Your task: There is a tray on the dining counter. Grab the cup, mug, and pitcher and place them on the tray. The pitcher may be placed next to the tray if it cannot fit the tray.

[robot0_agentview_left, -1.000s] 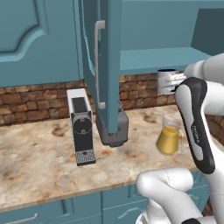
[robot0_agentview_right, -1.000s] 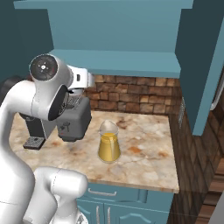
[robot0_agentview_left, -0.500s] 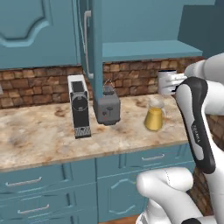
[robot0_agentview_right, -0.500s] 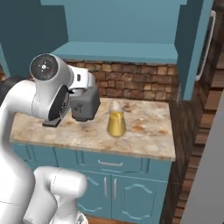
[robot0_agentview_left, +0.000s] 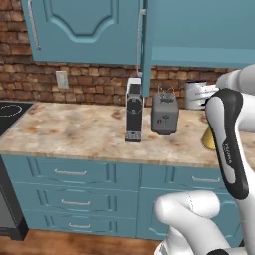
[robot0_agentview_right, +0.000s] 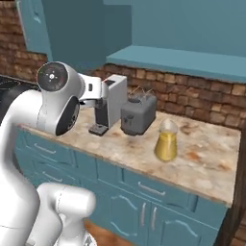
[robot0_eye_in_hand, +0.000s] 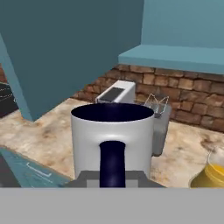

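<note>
**Mug held aloft in the tool, pitcher on the counter**

Your tool (robot0_eye_in_hand: 113,175) is pinched nearly closed on the mug (robot0_eye_in_hand: 113,140). In the hand view the light grey mug stands upright right in front of the camera, its dark navy handle facing you and its dark inside visible at the rim. In the left base view you can see the mug (robot0_agentview_left: 195,94) lifted clear above the counter (robot0_agentview_left: 74,132), up by the white arm at the right edge, in front of the brick wall.

The pitcher (robot0_agentview_right: 166,140) stands upright on the marble counter (robot0_agentview_right: 211,158), orange-yellow liquid in its lower part, just right of the grey toaster (robot0_agentview_right: 138,114) in the right base view. The coffee machine (robot0_agentview_right: 108,105) stands left of the toaster. In the left base view the arm hides most of the pitcher (robot0_agentview_left: 209,140); you see only a yellow sliver at its edge.
</note>
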